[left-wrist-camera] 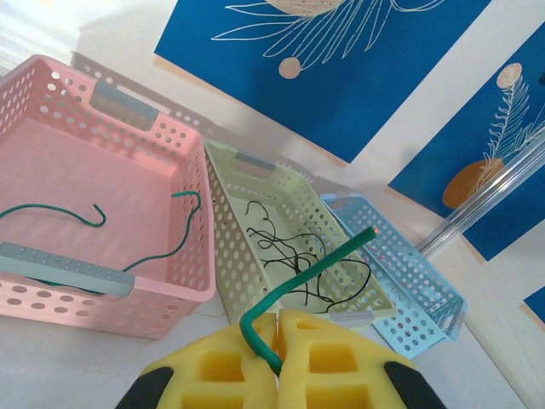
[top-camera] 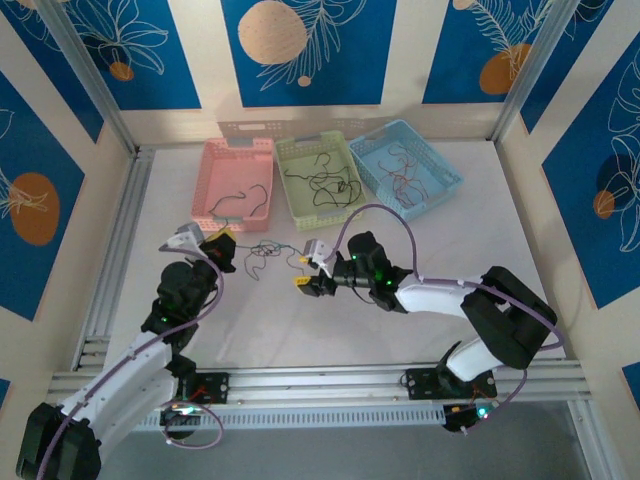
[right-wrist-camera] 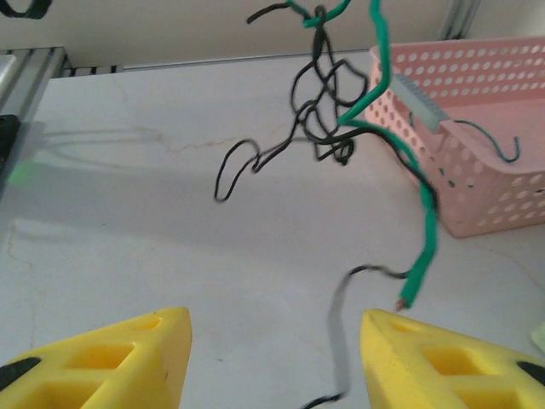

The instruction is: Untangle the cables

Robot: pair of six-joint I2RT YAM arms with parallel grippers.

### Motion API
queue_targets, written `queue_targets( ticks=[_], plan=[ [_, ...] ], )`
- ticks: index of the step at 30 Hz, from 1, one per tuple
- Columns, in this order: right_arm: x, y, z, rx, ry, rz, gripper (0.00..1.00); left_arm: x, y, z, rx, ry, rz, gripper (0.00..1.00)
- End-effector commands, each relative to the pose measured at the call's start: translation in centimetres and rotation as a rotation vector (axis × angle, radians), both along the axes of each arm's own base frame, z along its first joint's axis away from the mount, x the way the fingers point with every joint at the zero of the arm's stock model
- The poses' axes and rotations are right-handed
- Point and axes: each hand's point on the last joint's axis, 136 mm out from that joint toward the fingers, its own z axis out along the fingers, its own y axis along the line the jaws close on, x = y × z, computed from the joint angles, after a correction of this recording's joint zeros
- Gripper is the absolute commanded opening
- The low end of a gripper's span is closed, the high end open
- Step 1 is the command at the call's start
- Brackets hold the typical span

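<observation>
Nearest us, the left gripper (left-wrist-camera: 278,331) is clenched, its yellow pads (left-wrist-camera: 223,371) pinching a green cable (left-wrist-camera: 311,266) that curls up out of the grip. Alongside it, the right gripper (right-wrist-camera: 272,345) is released, its two fingers (right-wrist-camera: 128,358) spread wide over the white table (top-camera: 450,230). A black strand (right-wrist-camera: 341,328) dangles between them, touching neither. Just past both grippers hangs the tangle (right-wrist-camera: 324,111), with black loops knotted around green ones and one green end (right-wrist-camera: 421,230) trailing down towards the right fingers. From above, we see that same tangle (top-camera: 262,252) strung between the two grippers, clear of the baskets. Further back we count three baskets in a row. The pink basket (top-camera: 225,175) on the left holds loose green wire (top-camera: 240,205), and its near wall stands just behind the tangle. The green basket (top-camera: 295,150) in the middle holds black wires (top-camera: 325,185), too snarled to count. The blue basket (top-camera: 420,165) on the right holds thin reddish wires (top-camera: 400,185).
</observation>
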Motion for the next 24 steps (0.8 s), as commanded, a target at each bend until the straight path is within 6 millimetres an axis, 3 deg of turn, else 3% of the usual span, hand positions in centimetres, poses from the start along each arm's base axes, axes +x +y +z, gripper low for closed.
queue_targets(
  ticks=[1,9,24],
  plan=[
    [1.2,0.0,1.2,0.019,-0.094,-0.05,0.55,-0.1,-0.2,1.2,0.008,-0.044,-0.021,0.0],
    [3.3,-0.7,1.8,0.02,-0.141,-0.167,0.55,-0.7,-0.8,1.4,0.008,-0.06,-0.068,0.0],
    [1.4,-0.3,2.5,0.066,-0.124,-0.062,0.47,-0.2,-1.3,-0.1,0.043,-0.024,-0.082,0.0]
  ],
)
